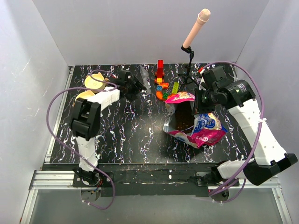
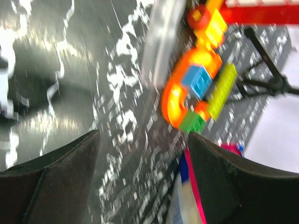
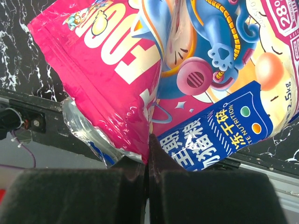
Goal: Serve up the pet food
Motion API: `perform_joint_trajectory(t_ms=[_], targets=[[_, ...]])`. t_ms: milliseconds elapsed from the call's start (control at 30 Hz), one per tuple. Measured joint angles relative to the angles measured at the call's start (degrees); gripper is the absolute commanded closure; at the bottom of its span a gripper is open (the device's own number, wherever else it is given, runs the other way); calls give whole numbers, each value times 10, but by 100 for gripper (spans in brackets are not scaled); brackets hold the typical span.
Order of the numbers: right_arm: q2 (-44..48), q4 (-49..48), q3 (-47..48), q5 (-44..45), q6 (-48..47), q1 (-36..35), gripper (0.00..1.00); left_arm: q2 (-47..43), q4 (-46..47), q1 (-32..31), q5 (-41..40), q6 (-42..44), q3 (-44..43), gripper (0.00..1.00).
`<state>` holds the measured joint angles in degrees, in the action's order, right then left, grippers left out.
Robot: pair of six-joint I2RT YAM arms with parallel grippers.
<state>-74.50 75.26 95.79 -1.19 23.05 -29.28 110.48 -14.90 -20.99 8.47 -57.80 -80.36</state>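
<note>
The pet food shows as dark brown kibble [image 1: 183, 120] inside the open glossy pink, blue and white bag [image 1: 198, 126], which lies right of the table's centre. My right gripper [image 1: 202, 100] is shut on a fold of the bag [image 3: 140, 70]; the jaws [image 3: 149, 144] meet tight on the foil. Over the back left of the table my left gripper [image 1: 136, 84] stands open with nothing in it. In the blurred left wrist view its fingers [image 2: 60, 163] frame bare tabletop, with the bag's edge [image 2: 191, 196] beside the right finger. Two tan bowls [image 1: 92, 84] sit at the far left, next to the left arm.
Bright toy blocks [image 1: 163, 86] stand at the back centre, just behind the bag, and show in the left wrist view too [image 2: 196, 88]. A silvery piece [image 1: 144, 74] lies left of them. A microphone on a stand [image 1: 194, 32] rises at the back right. White walls enclose the black marbled table [image 1: 126, 130].
</note>
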Motion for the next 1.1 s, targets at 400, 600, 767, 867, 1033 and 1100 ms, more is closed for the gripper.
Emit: perform_joint_trajectory(t_ms=[400,600,767,867,1033,1100], targets=[[8,13,2,-12,4,0,99,231,96,2,-96,17,-185,38],[12,38,19,-15,-3,1,99,257,124,2,-111,14,-206,51],[13,48,28,-19,-2,1,99,282,134,2,-107,28,-237,62],[15,49,28,-20,2,1,99,311,129,0,-100,48,-279,75],[18,50,28,-18,2,1,99,326,86,-3,-98,82,-324,100],[19,49,27,-16,0,0,99,335,27,-4,-112,111,-365,100]])
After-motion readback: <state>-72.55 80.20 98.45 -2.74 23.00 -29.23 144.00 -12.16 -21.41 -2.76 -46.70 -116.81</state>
